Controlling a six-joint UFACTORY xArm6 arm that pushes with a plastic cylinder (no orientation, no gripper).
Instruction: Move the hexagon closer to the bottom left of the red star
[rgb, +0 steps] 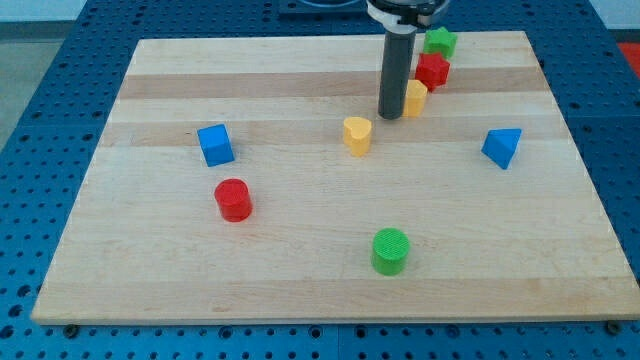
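The yellow hexagon sits just below and left of the red star near the view's top right, almost touching it. My tip is against the hexagon's left side, and the rod hides part of that block. A green star lies above the red star. A yellow heart-shaped block sits to the lower left of my tip, apart from it.
A blue cube and a red cylinder are at the view's left. A blue triangular block is at the right. A green cylinder is near the bottom. The wooden board rests on a blue perforated table.
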